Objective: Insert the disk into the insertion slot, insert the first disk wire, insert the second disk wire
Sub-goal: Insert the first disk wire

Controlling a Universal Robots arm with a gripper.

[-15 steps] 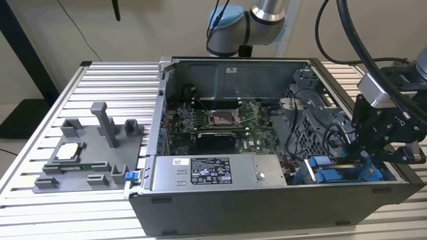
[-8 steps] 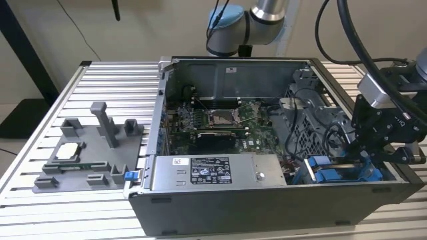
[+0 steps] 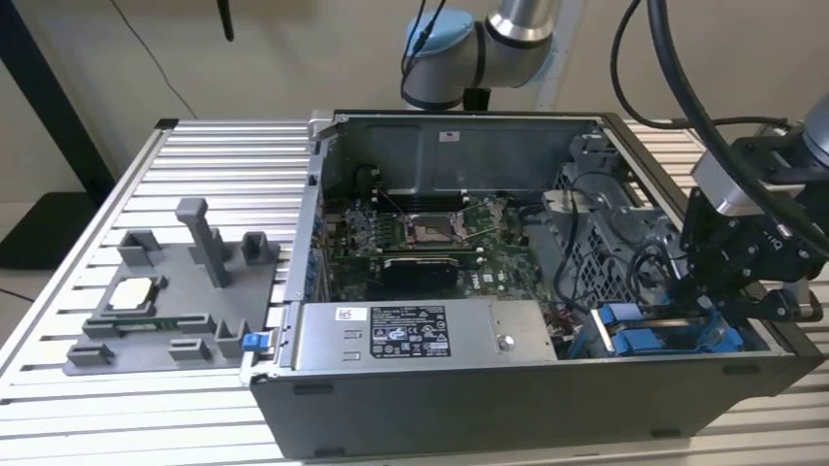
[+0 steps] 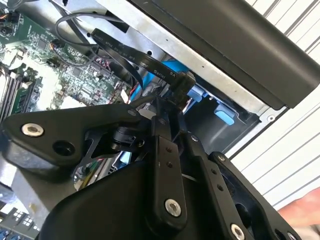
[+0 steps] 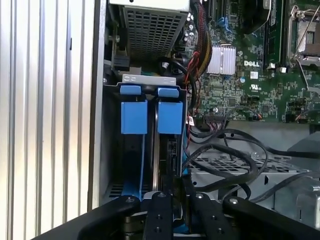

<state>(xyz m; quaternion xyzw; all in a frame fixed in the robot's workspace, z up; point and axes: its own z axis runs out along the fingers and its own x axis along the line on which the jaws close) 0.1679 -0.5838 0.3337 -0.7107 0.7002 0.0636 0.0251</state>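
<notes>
Hand [image 4: 167,107] narrowed to a tight pinch on the black connector [image 4: 183,82] of a flat wire [image 4: 125,47]. It is held end-on beside the blue-framed disk [image 5: 170,117], seated in the slot [image 5: 150,79] at the case [image 3: 518,388] corner, apparently to align plug with socket.

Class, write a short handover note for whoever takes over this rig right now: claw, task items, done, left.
Claw: shut on the black flat wire, at its connector end.
Two blue-framed drives sit in the insertion slot.
Done: disk insertion, it seems.
Left: the held wire is not yet plugged in; the other wire's state is unclear.
</notes>
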